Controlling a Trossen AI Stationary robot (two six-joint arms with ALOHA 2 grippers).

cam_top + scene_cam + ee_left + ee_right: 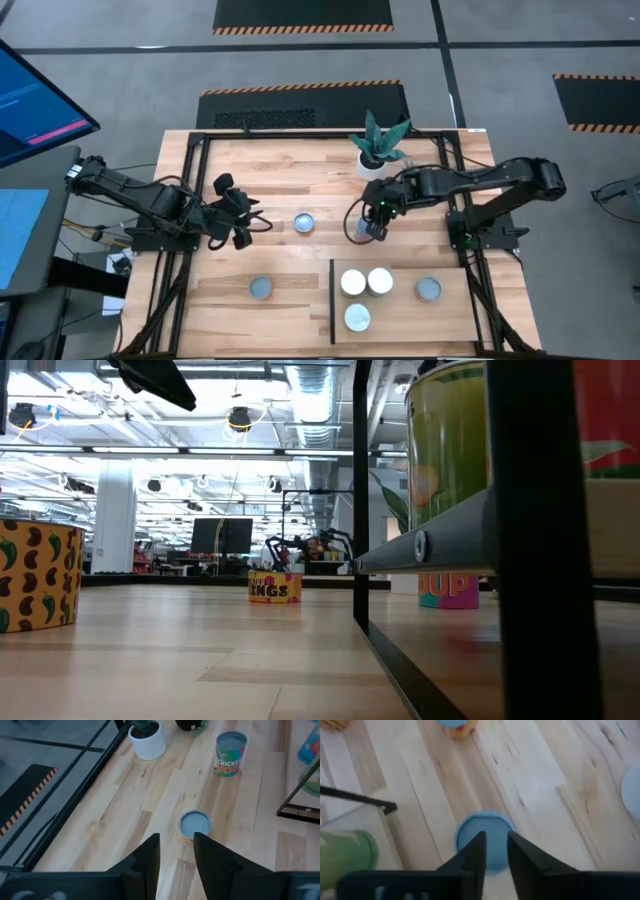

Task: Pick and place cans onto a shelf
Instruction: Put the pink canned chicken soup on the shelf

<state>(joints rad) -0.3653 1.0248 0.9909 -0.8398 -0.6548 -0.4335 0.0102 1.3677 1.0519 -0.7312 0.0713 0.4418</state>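
My right gripper is open and points down over a blue-topped can, which stands upright on the table just beyond the shelf's far edge. Its fingers stay above the can's top, with nothing between them. My left gripper is open at the table's left. It points at a short blue-topped can in front of it. The shelf, a light panel with a black strip on its left edge, carries several cans. Another can stands left of the shelf.
A white plant pot with a green plant stands at the far side, close behind my right gripper. In the low view the shelf sits on a raised black frame with a green can on it. The short blue-topped can stands between the two arms.
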